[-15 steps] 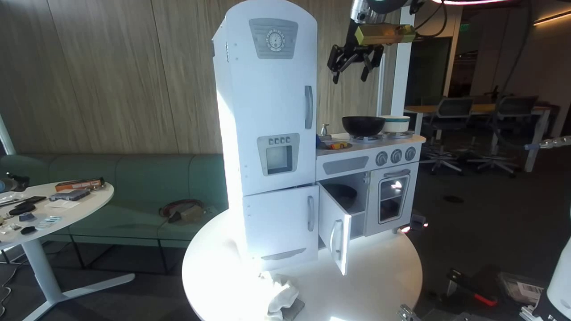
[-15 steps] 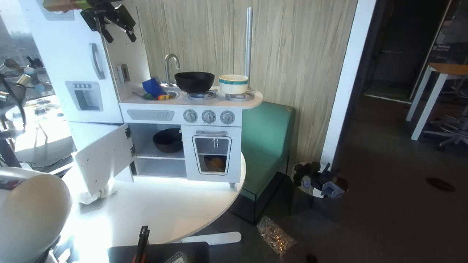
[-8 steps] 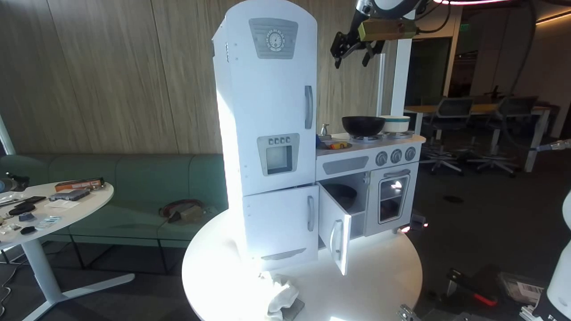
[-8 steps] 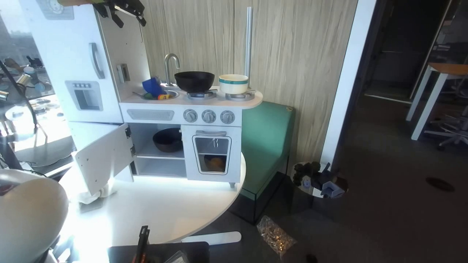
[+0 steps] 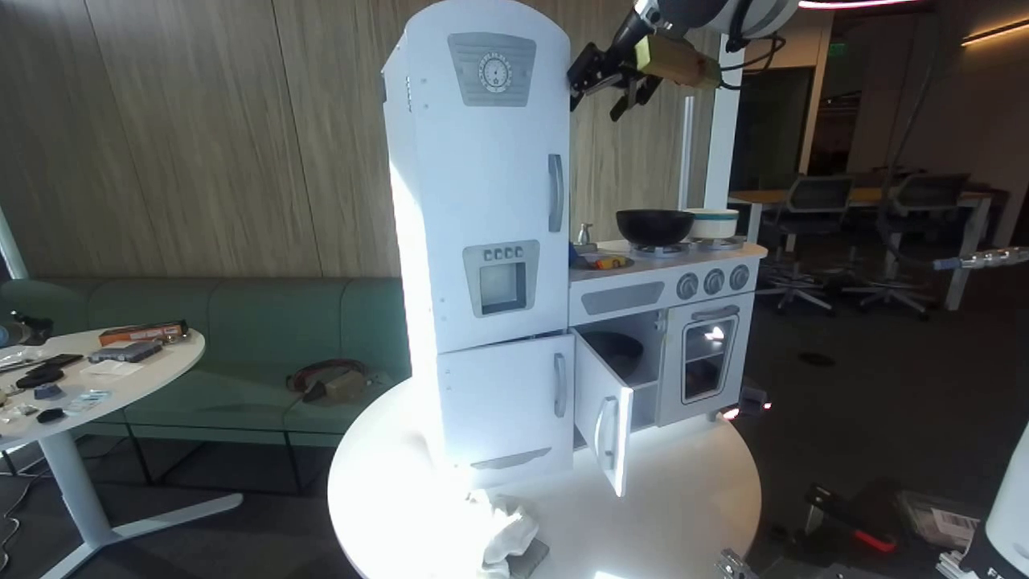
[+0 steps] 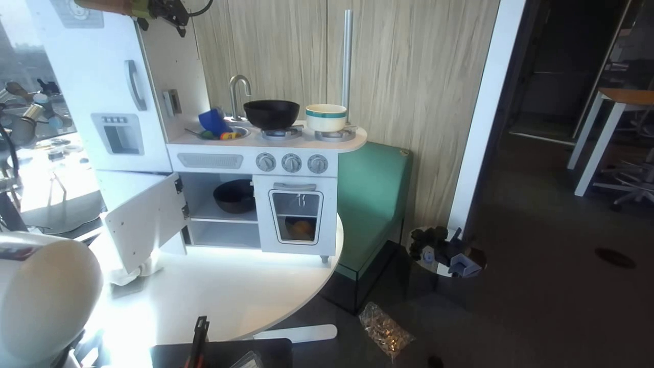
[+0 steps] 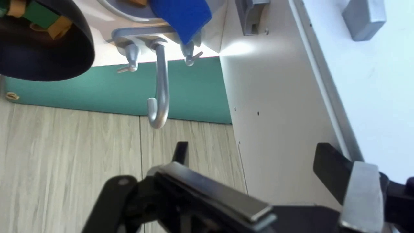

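My gripper (image 5: 595,111) is high beside the upper side of the white toy fridge (image 5: 498,193), tilted, its fingers apart. In the wrist view nothing lies between the fingertips (image 7: 181,152); one finger overlaps the fridge's front edge, and I cannot tell whether it touches. The fridge's side panel (image 7: 278,97) and a grey faucet (image 7: 161,81) show beyond. Lower down, a black pan (image 6: 272,114) and a cream pot with a teal band (image 6: 327,118) stand on the burners. A blue item (image 6: 213,121) leans in the sink. In the wrist view the black pan (image 7: 48,64) holds green and tan pieces.
A lower cabinet door (image 5: 608,434) stands ajar, with a dark bowl (image 6: 234,197) on the shelf behind it. The kitchen rests on a round white table (image 5: 675,498) with a crumpled white cloth (image 5: 508,531). A green bench (image 5: 241,338) runs along the wooden wall.
My gripper first rose, then swung toward the fridge's upper side and tilted. It stayed open throughout. Fridge, pans and cabinet door have not moved.
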You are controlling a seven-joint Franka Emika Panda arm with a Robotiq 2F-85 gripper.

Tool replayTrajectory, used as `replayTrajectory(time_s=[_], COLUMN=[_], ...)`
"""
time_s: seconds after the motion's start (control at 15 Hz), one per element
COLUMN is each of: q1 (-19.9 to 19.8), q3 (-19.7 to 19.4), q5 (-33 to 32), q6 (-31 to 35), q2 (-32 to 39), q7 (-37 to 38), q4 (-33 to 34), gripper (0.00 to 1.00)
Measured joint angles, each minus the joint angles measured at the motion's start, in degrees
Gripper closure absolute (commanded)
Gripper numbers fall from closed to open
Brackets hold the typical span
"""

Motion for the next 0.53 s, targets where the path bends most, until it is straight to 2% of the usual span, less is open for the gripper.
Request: replayTrajectory(time_s=[0.13,0.27,0.53], q1=[3.21,4.93,5.51], q3=[-2.74,-4.71,-5.02], q5=[6.82,10.94,12.10], q6=[-0.18,-1.35,-8.23], q2=[-0.99,-2.26,-6.14], q7=[-6.89,-11.26,-12.55], q4=[-0.62,-1.15,-2.03], gripper=[0.00,0.00,0.00])
